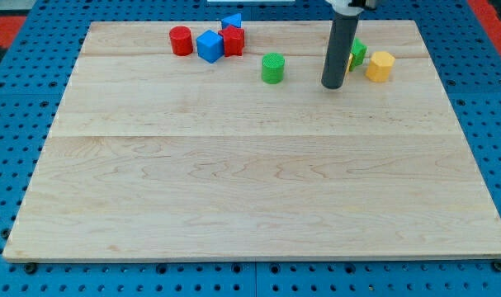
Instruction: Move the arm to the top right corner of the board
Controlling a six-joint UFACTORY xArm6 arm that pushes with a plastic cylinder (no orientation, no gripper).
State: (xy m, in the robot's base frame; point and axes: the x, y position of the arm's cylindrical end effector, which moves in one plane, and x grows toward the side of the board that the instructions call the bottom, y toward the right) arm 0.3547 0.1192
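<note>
My tip [333, 85] rests on the wooden board [250, 181] in the upper right part, well to the left of and below the board's top right corner [415, 25]. The dark rod rises from it to the view's top. Just right of the rod sit a green block [358, 52], partly hidden by the rod, and a yellow hexagonal block [380, 66]. A green cylinder [272, 68] stands left of the tip.
At the top left stand a red cylinder [181, 40], a blue cube [209, 46], a red block [233, 40] and a small blue block [232, 20] behind it. A blue pegboard [11, 165] surrounds the board.
</note>
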